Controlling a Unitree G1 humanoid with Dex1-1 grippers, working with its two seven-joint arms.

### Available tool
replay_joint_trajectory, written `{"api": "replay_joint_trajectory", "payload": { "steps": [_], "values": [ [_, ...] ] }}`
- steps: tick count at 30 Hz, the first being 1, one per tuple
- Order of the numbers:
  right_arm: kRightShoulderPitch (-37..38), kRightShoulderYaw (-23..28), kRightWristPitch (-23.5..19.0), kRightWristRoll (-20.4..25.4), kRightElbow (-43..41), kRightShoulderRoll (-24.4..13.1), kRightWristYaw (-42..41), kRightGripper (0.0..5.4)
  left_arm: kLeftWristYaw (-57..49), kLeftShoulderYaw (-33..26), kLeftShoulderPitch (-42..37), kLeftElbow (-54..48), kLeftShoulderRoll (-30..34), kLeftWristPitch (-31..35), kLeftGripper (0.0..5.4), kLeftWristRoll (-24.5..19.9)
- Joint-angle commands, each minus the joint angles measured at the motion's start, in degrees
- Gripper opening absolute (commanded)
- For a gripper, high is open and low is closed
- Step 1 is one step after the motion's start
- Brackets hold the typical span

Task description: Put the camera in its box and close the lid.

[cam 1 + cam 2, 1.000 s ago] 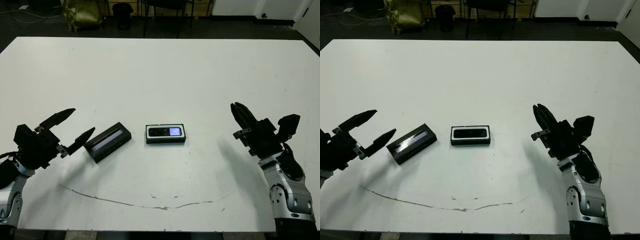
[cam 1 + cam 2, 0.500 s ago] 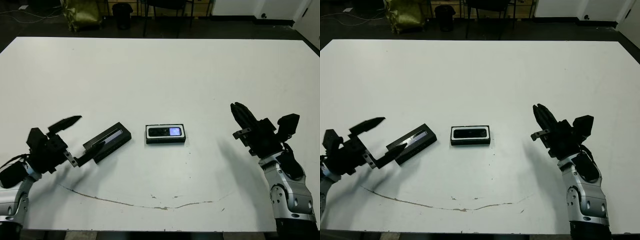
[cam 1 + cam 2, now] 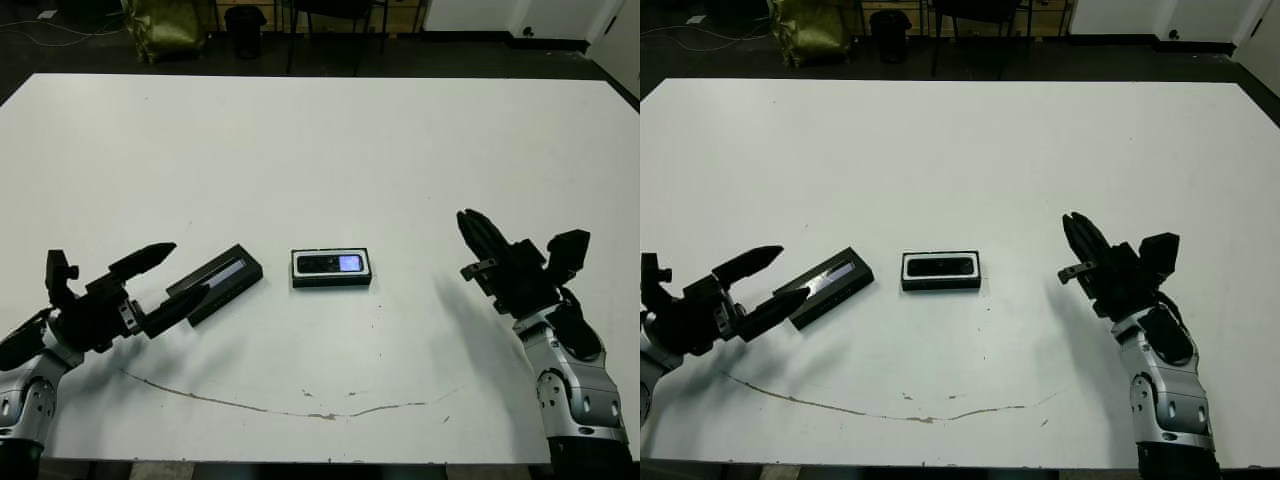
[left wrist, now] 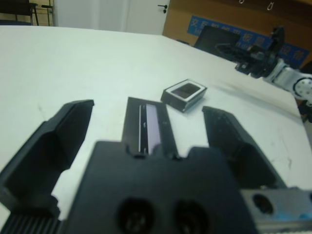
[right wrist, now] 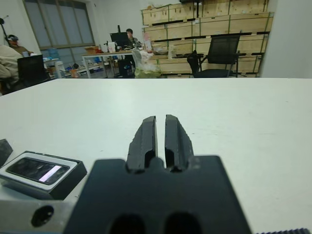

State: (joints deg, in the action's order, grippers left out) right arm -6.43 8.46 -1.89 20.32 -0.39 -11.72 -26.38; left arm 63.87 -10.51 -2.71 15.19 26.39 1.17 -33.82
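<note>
1. I am bringing my left gripper (image 3: 170, 282) in on the lid (image 3: 216, 283), its fingers spread wide. In the left wrist view the lid's near end lies between the two fingers (image 4: 229, 141), neither one touching it yet as far as I can tell.
2. The camera (image 3: 333, 264) is already lying in the box (image 3: 332, 282), its pale window facing up, so in my judgement the lid is the step in hand.
3. To do it well, I am aiming to straddle the lid across its narrow width, keeping the striped top level and closing only once both long sides sit squarely between the fingers.
4. My right gripper (image 3: 1076, 240) is hanging above the counter (image 3: 320, 150) well to the right of the box, its fingers pressed together and pinching nothing.
5. The lid is lying at an angle just to the left of the box, apart from it, so it will need turning to line up.
6. Open room is plentiful: the counter is bare around both things and the edges are far off.
</note>
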Motion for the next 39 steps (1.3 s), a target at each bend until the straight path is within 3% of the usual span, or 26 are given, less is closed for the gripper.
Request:
{"api": "replay_joint_trajectory", "payload": {
  "steps": [1,7,15,21,28,34,39],
  "values": [
    [0.4,-0.2,-0.1,-0.3,0.6,-0.5,-0.3,0.0,-3.4,0.4,1.5,-2.4,0.4,-0.7,5.37,3.9],
    [-0.1,-0.1,-0.1,0.5,1.4,-0.3,-1.1,0.0,-9.7,1.2,3.9,-8.0,0.7,-1.5,5.37,9.6],
    [-0.4,-0.1,-0.4,0.4,1.5,-0.3,-1.1,0.0,-8.7,3.0,2.0,-0.7,-0.6,-13.0,5.37,14.6],
    [-0.2,-0.5,-0.7,-0.6,0.6,-0.3,0.2,0.0,-3.1,3.9,-0.9,7.9,-1.8,-20.4,5.37,13.0],
    [-0.2,-1.0,-0.2,-1.8,0.5,-0.5,0.8,0.0,-1.4,3.9,-1.2,8.2,-1.8,-17.0,5.37,11.1],
    [-0.3,-0.8,-0.6,-1.3,0.5,-0.4,0.6,0.0,-3.3,3.8,0.4,4.1,-1.8,-8.6,5.37,9.7],
    [-0.3,-1.0,0.2,-1.7,0.8,-0.4,0.7,0.0,-2.8,4.0,-0.5,7.8,-2.1,-12.3,5.37,11.7]
  ]
}}
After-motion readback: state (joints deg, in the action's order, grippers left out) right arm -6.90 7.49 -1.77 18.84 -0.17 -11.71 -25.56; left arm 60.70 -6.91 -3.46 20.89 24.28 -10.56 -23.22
